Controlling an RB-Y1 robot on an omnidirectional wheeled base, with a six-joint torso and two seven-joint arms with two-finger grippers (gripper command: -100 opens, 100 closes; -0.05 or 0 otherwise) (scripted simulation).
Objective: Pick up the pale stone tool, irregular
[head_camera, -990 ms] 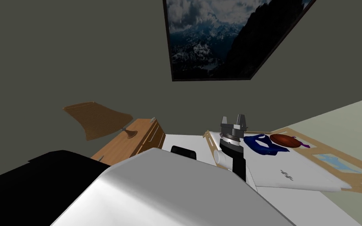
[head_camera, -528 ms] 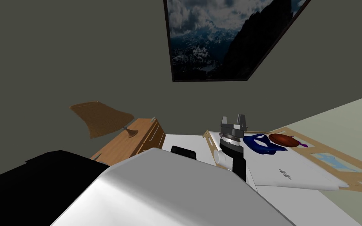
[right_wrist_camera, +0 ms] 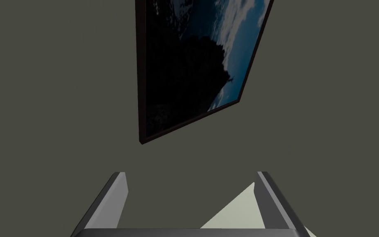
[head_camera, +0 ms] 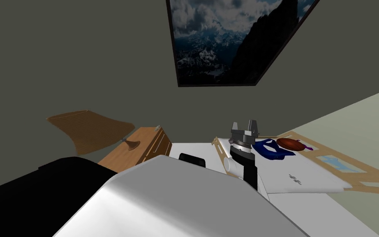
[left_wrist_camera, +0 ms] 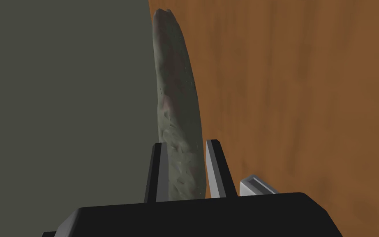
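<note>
Between the two fingers of the left end effector (left_wrist_camera: 184,143), a stone (left_wrist_camera: 176,90) is sitting clamped. The fingers (left_wrist_camera: 158,173) are pressing its lower flanks from both sides, so this end effector is grasping the stone. The stone is pale grey-green with a faint pinkish patch, long, narrow and rough-skinned. It is reaching well past the fingertips to an uneven, blunt tip. Behind it, a dull grey wall (left_wrist_camera: 61,103) is showing on one side and an orange-brown wooden surface (left_wrist_camera: 299,103) on the other, and the stone is lying along the line where the two meet; whether it is touching either one I cannot tell. A small light grey block (left_wrist_camera: 255,186) is peeking out just beside one finger, above the dark body. In the head view, the right end effector (head_camera: 245,125) is standing raised, fingers pointing up, with a white bed (head_camera: 308,185) beyond it; its fingers are spread wide and gripping nothing. A blue object (head_camera: 271,149) and a reddish-brown one (head_camera: 289,143) are lying just beside each other on the bed, near that end effector. To the left, a wooden nightstand (head_camera: 143,138) is carrying a lamp (head_camera: 88,129) with a brown shade.
</note>
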